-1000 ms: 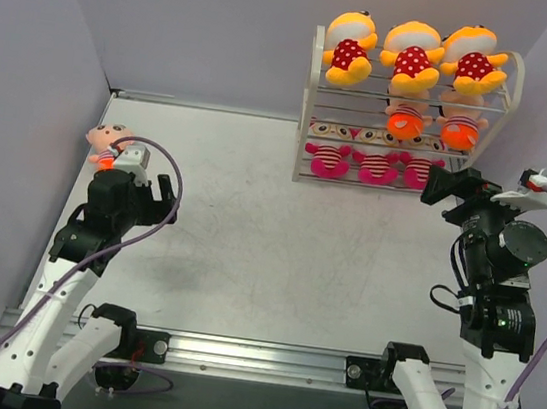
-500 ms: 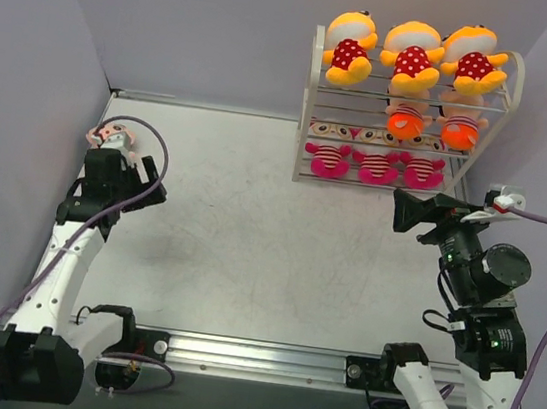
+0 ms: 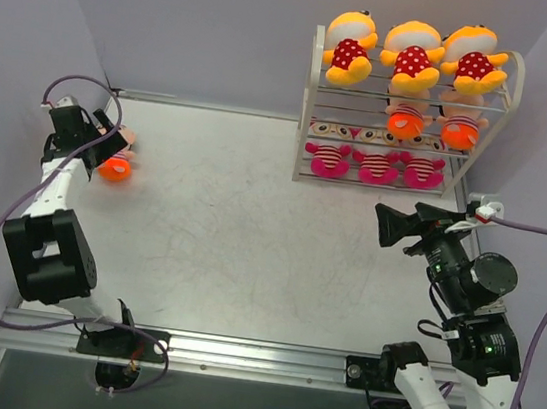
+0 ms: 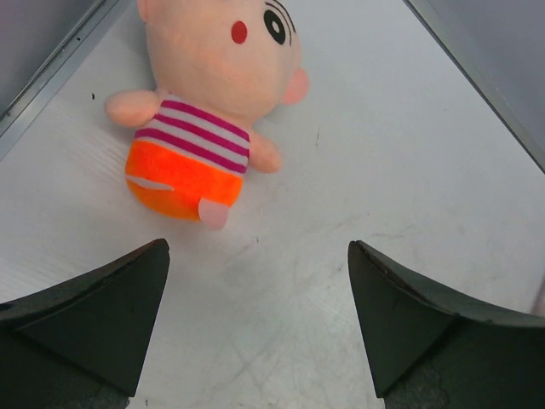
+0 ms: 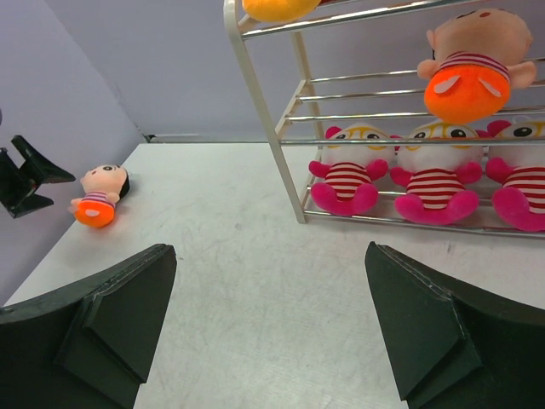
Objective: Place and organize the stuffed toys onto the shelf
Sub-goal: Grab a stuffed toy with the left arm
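One stuffed toy (image 4: 209, 102), peach-faced with a striped shirt and orange bottom, lies on its back by the left wall (image 3: 115, 168) (image 5: 97, 202). My left gripper (image 4: 257, 256) (image 3: 101, 138) hovers open just short of it, nothing between the fingers. The white wire shelf (image 3: 311, 99) (image 5: 260, 111) stands at the back right. It holds three yellow red-dotted toys (image 3: 412, 56) on top, two peach toys (image 3: 406, 117) in the middle and three pink-striped toys (image 3: 378, 161) (image 5: 434, 175) at the bottom. My right gripper (image 3: 384, 224) (image 5: 271, 256) is open in front of the shelf, empty.
Purple-grey walls close in the table (image 3: 250, 232) at the left, back and right. A metal rail (image 3: 254, 355) runs along the near edge between the arm bases. The left gripper's cable (image 3: 12, 200) loops near the left wall.
My left arm has swung out toward the back-left wall, its gripper now over the lying toy's head. My right gripper has drawn back from the shelf, toward the near left.
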Available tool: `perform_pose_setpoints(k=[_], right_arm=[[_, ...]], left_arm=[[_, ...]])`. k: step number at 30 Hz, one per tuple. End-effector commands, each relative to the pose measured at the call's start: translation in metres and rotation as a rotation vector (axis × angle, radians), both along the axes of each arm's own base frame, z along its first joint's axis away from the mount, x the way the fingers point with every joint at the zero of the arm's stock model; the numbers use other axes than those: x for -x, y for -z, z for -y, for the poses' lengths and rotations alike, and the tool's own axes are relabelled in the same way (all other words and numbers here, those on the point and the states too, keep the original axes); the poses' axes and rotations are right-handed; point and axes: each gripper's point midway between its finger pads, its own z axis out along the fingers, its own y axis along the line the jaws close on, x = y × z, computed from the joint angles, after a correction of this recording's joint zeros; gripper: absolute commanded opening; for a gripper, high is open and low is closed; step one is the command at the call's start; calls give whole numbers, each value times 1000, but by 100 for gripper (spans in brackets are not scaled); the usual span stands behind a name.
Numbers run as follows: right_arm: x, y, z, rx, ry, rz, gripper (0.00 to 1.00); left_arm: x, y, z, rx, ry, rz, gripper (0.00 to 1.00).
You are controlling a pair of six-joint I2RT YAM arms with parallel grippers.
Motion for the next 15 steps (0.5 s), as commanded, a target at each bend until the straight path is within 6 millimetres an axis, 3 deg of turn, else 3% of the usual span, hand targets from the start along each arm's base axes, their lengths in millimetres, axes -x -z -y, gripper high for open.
perform_pose_setpoints(k=[1, 6, 9, 11, 15], right_arm=[[4, -10, -7, -18, -39, 59, 99], [2, -2, -15, -11, -70, 29, 99], [2, -2, -16, -5, -71, 28, 99], [-2, 0, -18, 7, -76, 13, 99], [-7, 4, -21, 17, -83, -1, 99]], left_arm=[[-42, -15, -26, -56, -11, 92, 95], [-61, 3, -60, -136, -30, 27, 95], [-61, 25, -78, -159, -42, -50, 95], [-64, 27, -88, -158, -44, -55, 95], [-76, 41, -88, -133, 22, -67, 95]])
